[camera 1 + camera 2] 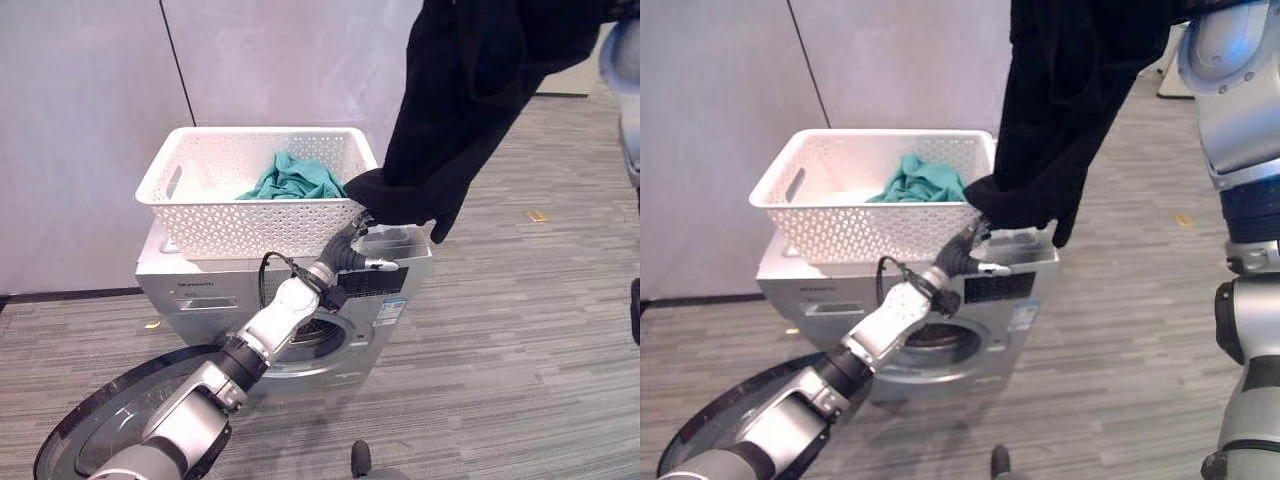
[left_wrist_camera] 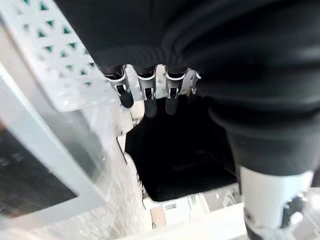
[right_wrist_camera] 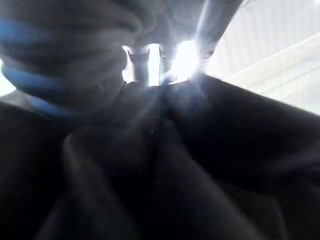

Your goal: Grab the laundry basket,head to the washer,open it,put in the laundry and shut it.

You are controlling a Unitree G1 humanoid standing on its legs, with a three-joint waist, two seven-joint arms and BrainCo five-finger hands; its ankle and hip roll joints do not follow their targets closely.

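Note:
A white laundry basket (image 1: 200, 215) stands on top of the silver washer (image 1: 190, 290), with a teal cloth (image 1: 290, 180) inside it. A black garment (image 1: 470, 90) hangs from above the picture's top, over the basket's right corner. My right hand (image 3: 150, 60) is shut on it, the cloth bunched below its fingers. My left hand (image 1: 350, 250) reaches up under the garment's lowest end, beside the basket's front right corner, with its fingers (image 2: 147, 92) fairly straight and its thumb out. The washer's round door (image 1: 100, 420) hangs wide open at lower left, baring the drum opening (image 1: 315, 335).
A pale wall (image 1: 90, 110) runs close behind the washer. Striped grey carpet (image 1: 520, 330) stretches to the right and front. A small yellow scrap (image 1: 537, 215) lies on the floor at the right.

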